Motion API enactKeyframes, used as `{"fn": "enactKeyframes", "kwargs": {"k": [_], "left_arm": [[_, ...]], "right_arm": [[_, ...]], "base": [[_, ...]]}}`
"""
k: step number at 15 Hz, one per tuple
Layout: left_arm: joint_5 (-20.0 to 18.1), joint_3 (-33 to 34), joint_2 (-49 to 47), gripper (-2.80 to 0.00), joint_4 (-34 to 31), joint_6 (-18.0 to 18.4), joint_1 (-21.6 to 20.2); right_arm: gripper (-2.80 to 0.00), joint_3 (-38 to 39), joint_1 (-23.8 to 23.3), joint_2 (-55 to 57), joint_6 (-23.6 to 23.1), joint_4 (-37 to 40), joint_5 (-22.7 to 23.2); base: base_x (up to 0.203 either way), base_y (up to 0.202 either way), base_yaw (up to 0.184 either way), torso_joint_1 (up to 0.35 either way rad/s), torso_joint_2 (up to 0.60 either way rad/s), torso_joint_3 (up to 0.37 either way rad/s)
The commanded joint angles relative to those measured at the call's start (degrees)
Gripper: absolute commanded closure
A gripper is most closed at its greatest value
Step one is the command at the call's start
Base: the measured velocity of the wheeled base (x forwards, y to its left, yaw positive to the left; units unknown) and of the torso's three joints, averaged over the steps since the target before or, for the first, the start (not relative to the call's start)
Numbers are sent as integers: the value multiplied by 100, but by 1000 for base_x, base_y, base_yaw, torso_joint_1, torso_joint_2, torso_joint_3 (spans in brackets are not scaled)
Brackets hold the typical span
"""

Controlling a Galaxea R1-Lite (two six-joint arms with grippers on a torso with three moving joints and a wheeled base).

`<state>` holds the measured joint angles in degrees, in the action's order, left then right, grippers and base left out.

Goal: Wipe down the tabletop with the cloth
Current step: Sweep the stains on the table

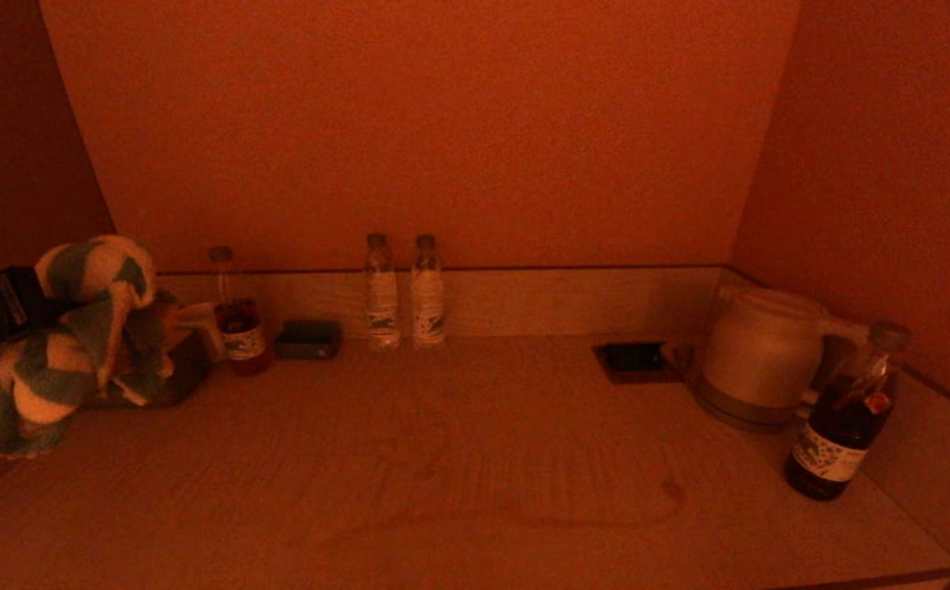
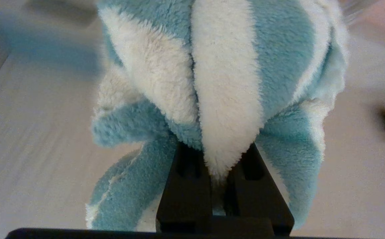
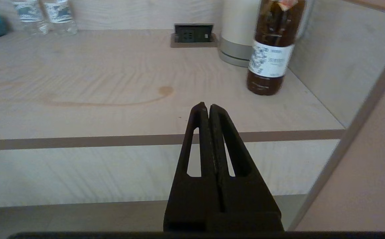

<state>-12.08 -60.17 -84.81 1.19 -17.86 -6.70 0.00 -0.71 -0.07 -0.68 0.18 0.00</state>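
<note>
Cloth [image 1: 73, 336], striped blue-green and white, is hanging bunched at the far left of the counter, clear of the surface, and I am holding it in the left gripper [image 2: 219, 172] with the jaws clamped on a fold of it. Just behind it I am seeing a dark tray [image 1: 184, 373] with a pale cup [image 1: 200, 324], then a small bottle of red-brown liquid [image 1: 238, 324], a dark little box [image 1: 308, 338] and 2 water bottles [image 1: 403, 291] standing side by side against the back wall. Moving right, the tabletop [image 1: 278, 492] is carrying a long curved stain [image 3: 112, 103] ending in a darker spot near the middle front, so I am judging the wiping as not done: the cloth is not touching the wood and the mark is waiting. Further right are a recessed socket plate [image 1: 634, 360], a pale kettle [image 1: 761, 356] and a tall dark bottle [image 1: 843, 418] by the right wall. The right gripper [image 3: 205, 108] is idling off the front edge, jaws pressed together on nothing. Only the right wrist view is showing me the stain crisply and that parked gripper; only the left wrist view is showing the pinch on the cloth.
</note>
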Motion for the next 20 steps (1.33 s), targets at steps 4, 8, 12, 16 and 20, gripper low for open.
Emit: {"fn": "enactKeyframes", "kwargs": {"k": [4,8,12,16,20], "left_arm": [[-242,67,-330,0,985,-51,877],[-406,126,-1010,0,1454,-128,1708],[-359,170,-1593,0,1463,-453,2567],[261,157,-2144,0,1469,-588,3028],[985,219,-2687,0,1456,-616,3183]], "right_arm": [[0,0,0,7,-2,-1,0],[0,0,0,7,-2,-1,0],[0,0,0,7,-2,-1,0],[0,0,0,7,-2,-1,0],[0,0,0,7,-2,-1,0]], "base": [[0,0,0,0,0,0],[0,0,0,0,0,0],[0,0,0,0,0,0],[0,0,0,0,0,0],[0,0,0,0,0,0]]}}
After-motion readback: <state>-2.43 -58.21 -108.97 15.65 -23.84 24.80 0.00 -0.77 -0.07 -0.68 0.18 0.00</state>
